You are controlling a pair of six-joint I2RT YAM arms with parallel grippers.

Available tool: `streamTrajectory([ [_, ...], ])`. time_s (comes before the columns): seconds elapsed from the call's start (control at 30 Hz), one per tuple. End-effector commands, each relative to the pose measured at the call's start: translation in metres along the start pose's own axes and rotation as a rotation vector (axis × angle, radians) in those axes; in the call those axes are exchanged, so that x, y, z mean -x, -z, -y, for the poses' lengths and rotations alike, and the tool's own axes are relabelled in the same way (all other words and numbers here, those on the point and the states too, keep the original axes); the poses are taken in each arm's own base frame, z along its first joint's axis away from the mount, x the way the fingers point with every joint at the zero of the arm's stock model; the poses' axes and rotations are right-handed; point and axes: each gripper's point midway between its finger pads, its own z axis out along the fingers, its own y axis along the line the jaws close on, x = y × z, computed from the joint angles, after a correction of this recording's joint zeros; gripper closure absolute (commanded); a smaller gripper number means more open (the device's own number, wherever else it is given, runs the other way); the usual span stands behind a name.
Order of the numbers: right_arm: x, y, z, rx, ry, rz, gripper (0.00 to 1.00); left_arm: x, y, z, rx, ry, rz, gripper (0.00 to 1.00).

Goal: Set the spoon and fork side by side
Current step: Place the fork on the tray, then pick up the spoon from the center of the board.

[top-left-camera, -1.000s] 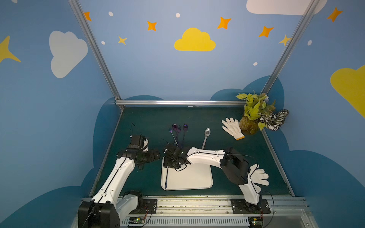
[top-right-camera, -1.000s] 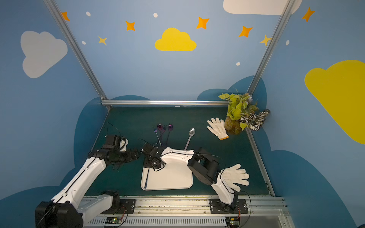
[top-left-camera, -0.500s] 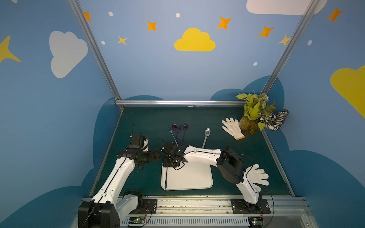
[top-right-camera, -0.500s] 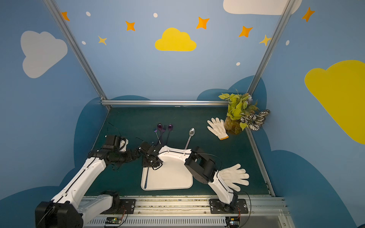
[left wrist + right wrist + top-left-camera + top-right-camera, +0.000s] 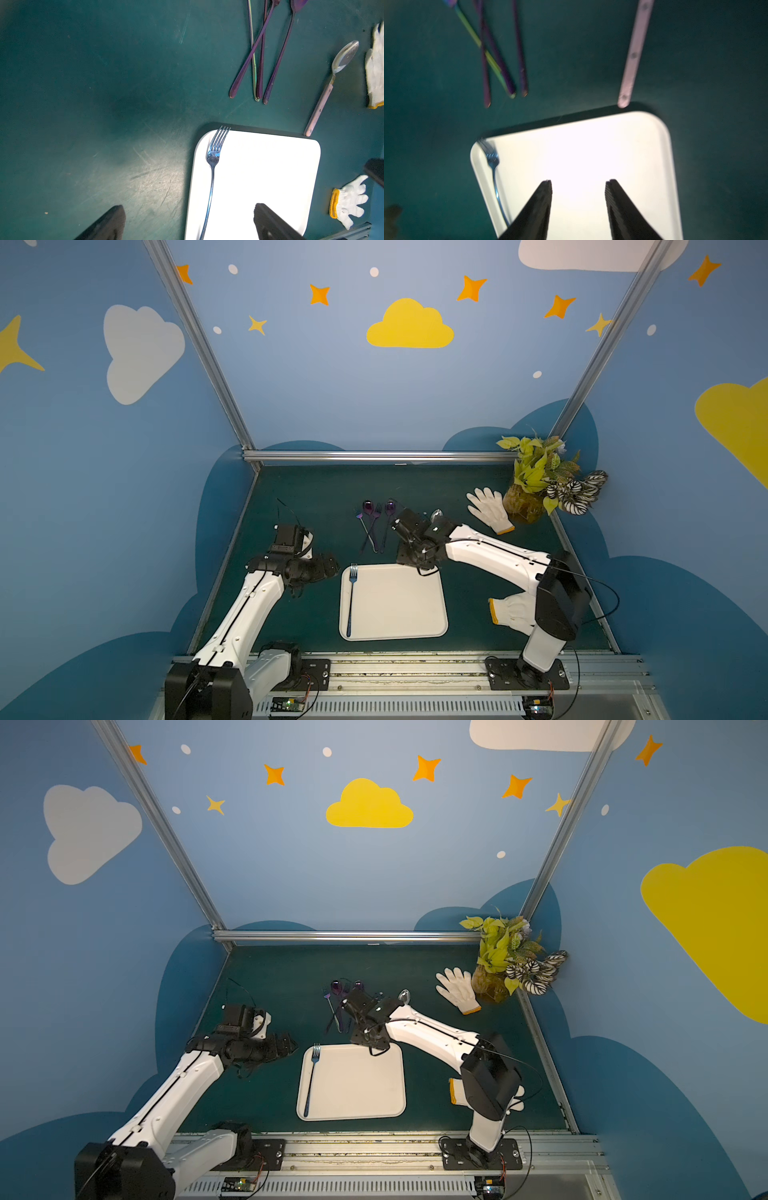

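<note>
A blue fork [image 5: 352,597] [image 5: 212,176] lies along the left side of the white tray [image 5: 399,614], tines pointing away from the arms' bases. The spoon [image 5: 332,83], with a pale wooden handle, lies on the green mat just beyond the tray's far right corner. In both top views my right arm hides all of it but the bowl [image 5: 436,514]. My right gripper [image 5: 578,182] [image 5: 409,561] hangs open and empty over the tray's far edge. The left gripper [image 5: 188,206] [image 5: 328,568] stands wide open just left of the tray, holding nothing.
Several purple and iridescent utensils [image 5: 374,526] [image 5: 261,52] lie crossed on the mat beyond the tray. One white glove [image 5: 488,508] lies by a potted plant [image 5: 536,481] at the far right. Another glove [image 5: 511,610] lies near the right arm's base.
My right gripper has drawn away from the tray's far left corner, moving right along the far edge. The fork stays on the tray. The left arm has not moved.
</note>
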Motion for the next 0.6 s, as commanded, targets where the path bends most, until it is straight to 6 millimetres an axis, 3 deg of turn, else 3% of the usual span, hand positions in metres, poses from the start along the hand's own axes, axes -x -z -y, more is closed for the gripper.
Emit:
streamTrajectory([
  [0.0,0.013,-0.019,0.039,-0.15,-0.032,-0.017,0.53,-0.003,-0.004,0.002,-0.018,-0.007,-0.02,0.0],
  [0.3,0.07,-0.056,0.043,-0.205,-0.056,-0.043,0.55,-0.004,-0.006,0.008,-0.059,-0.013,-0.031,0.0],
  [0.57,0.087,-0.091,0.035,-0.214,-0.047,-0.084,0.59,-0.005,-0.008,0.008,-0.061,-0.021,-0.041,0.0],
])
